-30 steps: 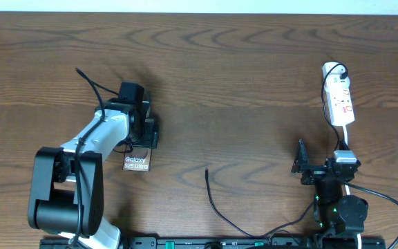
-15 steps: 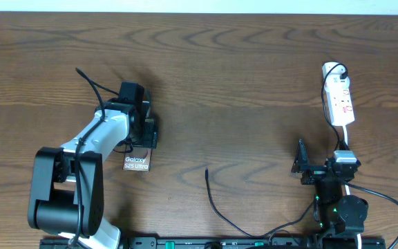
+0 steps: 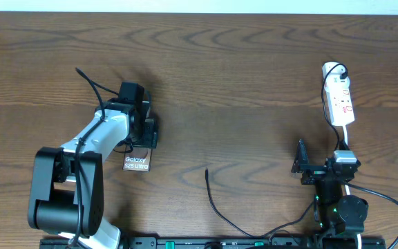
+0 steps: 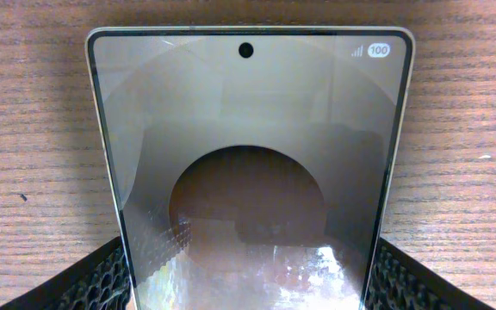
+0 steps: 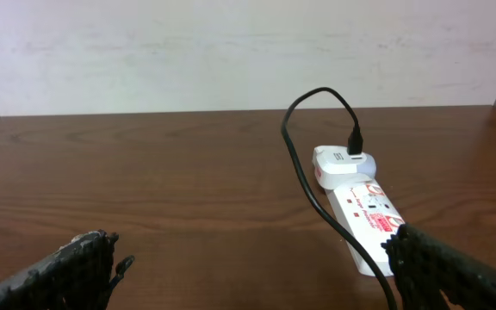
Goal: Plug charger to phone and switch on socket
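The phone [image 3: 136, 163] lies flat on the table at the left, its lettered end pointing toward the front edge. In the left wrist view the phone [image 4: 248, 129] fills the frame. My left gripper [image 3: 140, 131] sits over its far end, and both fingers [image 4: 248, 280] press against its two long edges. The charger cable [image 3: 220, 211] lies loose at front centre, its plug tip [image 3: 207, 171] free on the wood. The white socket [image 3: 338, 97] lies at the far right, with a white adapter and the black cable [image 5: 304, 181] plugged into it. My right gripper [image 3: 300, 160] is open and empty, in front of the socket [image 5: 364, 215].
Wooden table with a pale wall [image 5: 231, 52] behind its far edge. A black robot cable [image 3: 88, 83] arcs off the left arm. The right arm's base [image 3: 340, 207] and the socket's white cord sit at the front right.
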